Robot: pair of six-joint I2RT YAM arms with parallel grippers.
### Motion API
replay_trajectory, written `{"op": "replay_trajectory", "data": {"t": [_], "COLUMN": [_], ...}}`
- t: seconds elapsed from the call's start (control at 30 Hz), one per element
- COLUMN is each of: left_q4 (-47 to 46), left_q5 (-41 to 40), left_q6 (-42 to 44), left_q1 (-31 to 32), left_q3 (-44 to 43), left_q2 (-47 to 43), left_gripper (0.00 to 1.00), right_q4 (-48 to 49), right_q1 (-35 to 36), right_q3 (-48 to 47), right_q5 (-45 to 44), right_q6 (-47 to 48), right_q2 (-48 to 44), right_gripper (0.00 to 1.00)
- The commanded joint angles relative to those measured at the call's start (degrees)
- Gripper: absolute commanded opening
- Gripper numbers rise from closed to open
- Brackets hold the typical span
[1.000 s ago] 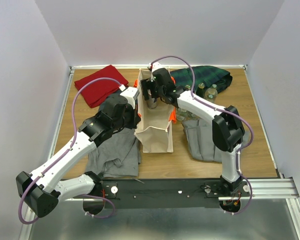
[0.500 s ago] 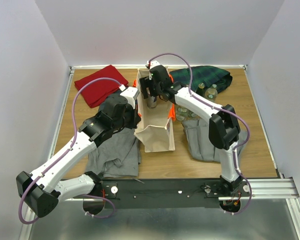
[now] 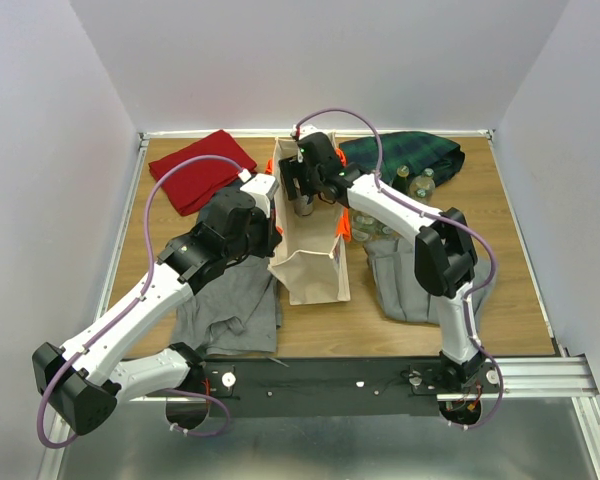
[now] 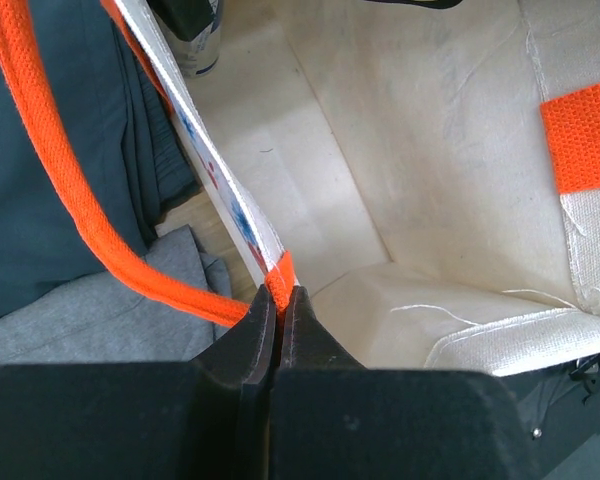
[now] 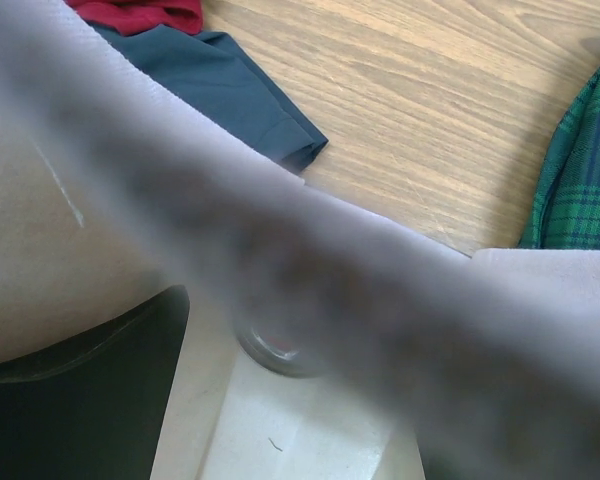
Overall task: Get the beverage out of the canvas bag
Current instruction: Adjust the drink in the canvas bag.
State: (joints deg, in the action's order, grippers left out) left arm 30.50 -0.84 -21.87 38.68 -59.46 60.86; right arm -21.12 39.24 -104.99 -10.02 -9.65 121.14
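The beige canvas bag (image 3: 315,272) stands open at mid table, long axis running away from me. My left gripper (image 3: 271,226) is shut on its left rim where the orange handle (image 4: 70,215) is sewn on; the left wrist view shows the jaws (image 4: 278,292) pinching that seam. My right gripper (image 3: 300,188) reaches down into the bag's far end over the beverage (image 3: 303,208), a silver can standing on the bag floor (image 4: 202,45). In the right wrist view the blurred bag rim hides most; one dark finger (image 5: 80,390) stands apart from the can (image 5: 280,350).
A red cloth (image 3: 200,170) lies at the back left, a green plaid cloth (image 3: 410,155) at the back right with several bottles (image 3: 420,183) beside it. Grey garments lie left (image 3: 230,305) and right (image 3: 410,280) of the bag.
My right wrist has shifted slightly toward the bag's far left corner. The left gripper keeps its hold on the rim and the bag's near end has swung slightly to the right.
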Motion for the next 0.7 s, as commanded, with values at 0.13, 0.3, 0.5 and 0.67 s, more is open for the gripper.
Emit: {"op": "replay_trajectory", "data": {"t": [0.13, 0.3, 0.5, 0.67], "left_q4": [-1.1, -1.1, -1.1, -1.1], "left_q5": [0.8, 0.8, 0.8, 0.8], "left_q6": [0.4, 0.4, 0.6, 0.6], "left_q1": [-0.1, -0.1, -0.1, -0.1], "left_q3": [-0.3, 0.3, 0.1, 0.2], "left_q2": [-0.5, -0.6, -0.4, -0.3], "left_gripper": [0.00, 0.00, 0.00, 0.00], "right_q4": [-1.2, -3.9, -5.9, -7.3], "right_q1": [-0.2, -0.3, -0.3, -0.2], "right_q3": [-3.5, -6.4, -8.1, -7.4], "right_q5": [-0.1, -1.2, -1.4, -2.1], "right_q6": [-1.1, -1.7, -1.6, -1.4], "right_q2": [3.6, 5.8, 6.7, 5.8], "right_gripper": [0.89, 0.87, 0.86, 0.86]}}
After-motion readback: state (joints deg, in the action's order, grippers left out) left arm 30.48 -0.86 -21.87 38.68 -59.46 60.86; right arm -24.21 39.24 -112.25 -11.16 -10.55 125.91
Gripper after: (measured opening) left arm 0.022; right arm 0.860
